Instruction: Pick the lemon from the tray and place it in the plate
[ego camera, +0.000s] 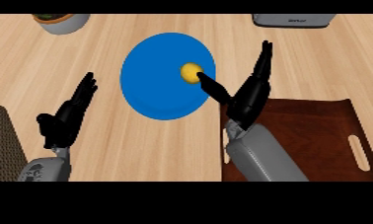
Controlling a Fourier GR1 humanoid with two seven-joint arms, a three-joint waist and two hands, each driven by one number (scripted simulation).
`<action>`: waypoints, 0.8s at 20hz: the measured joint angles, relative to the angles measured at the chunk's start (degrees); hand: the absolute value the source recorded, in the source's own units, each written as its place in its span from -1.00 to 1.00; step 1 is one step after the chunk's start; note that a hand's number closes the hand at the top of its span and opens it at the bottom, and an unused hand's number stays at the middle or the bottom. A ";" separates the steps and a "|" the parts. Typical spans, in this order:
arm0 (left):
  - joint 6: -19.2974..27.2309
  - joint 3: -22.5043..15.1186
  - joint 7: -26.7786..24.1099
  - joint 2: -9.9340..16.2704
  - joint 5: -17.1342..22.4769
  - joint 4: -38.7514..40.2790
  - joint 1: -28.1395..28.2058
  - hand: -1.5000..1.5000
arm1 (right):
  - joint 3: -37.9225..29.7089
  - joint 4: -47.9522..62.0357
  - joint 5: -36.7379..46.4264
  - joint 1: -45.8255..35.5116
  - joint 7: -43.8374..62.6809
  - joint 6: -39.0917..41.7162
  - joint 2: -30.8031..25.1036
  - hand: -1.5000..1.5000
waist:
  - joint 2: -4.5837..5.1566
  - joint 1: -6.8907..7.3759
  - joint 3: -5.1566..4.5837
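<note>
I'm watching the right hand (247,94) hovering open, fingers straight, thumb tip just touching the lemon (190,72), which is lying on the plate's (157,87) right side. So placing looks done; only pulling away remains. The left hand (69,112) is resting open. The plate is glossy blue, the tray (320,119) dark wood at the worktop's near right corner.

Light wooden desk (109,154). A blue plate (157,90) lies near its middle; a dark brown tray (320,119) lies right of and nearer than the plate, a grey pot (62,23) beyond-left, a grey appliance (293,20) beyond-right.
</note>
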 measured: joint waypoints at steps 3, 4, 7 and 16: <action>0.32 0.11 -0.16 -0.30 -0.08 -0.82 1.29 0.00 | 4.09 -4.01 -0.21 7.36 -2.33 -2.77 -0.10 -1.00 | -0.17 -0.86 -0.03; 0.25 0.00 0.21 -0.36 -0.09 -1.41 1.60 0.00 | 5.35 -5.24 -1.27 9.47 -3.68 -3.67 -0.83 -1.00 | -0.19 -1.00 -0.03; 0.16 0.69 -0.24 -0.17 -0.02 -0.40 0.87 0.00 | 9.89 -8.83 -3.46 15.99 -7.66 -6.44 -2.70 -1.00 | -0.20 -1.38 -0.03; -0.99 1.58 0.44 0.16 0.05 -2.79 2.37 0.00 | 15.98 -10.39 -16.03 22.86 -18.42 -12.55 -10.70 -1.00 | -0.18 -1.37 -0.04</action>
